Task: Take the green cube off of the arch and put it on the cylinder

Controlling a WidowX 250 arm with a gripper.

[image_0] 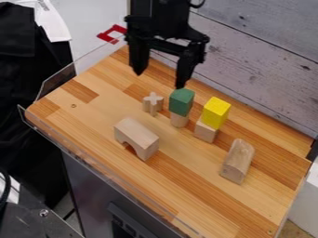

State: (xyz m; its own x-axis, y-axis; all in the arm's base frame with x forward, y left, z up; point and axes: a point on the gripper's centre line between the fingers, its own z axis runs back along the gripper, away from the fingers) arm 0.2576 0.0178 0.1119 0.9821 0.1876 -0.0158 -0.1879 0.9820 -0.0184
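My gripper (160,80) hangs open over the back of the wooden table, its two fingertips spread wide apart with nothing between them. The green cube (181,101) rests on top of the small light wood cylinder (179,120), just in front of and below the right fingertip. The wooden arch (137,137) stands nearer the front left, with its top bare.
A yellow cube (216,112) sits on a wooden block (205,131) to the right of the cylinder. A cross-shaped wooden piece (153,103) stands left of it. A rounded wooden block (238,161) lies farther right. Clear guards line the table's (93,122) left and front edges.
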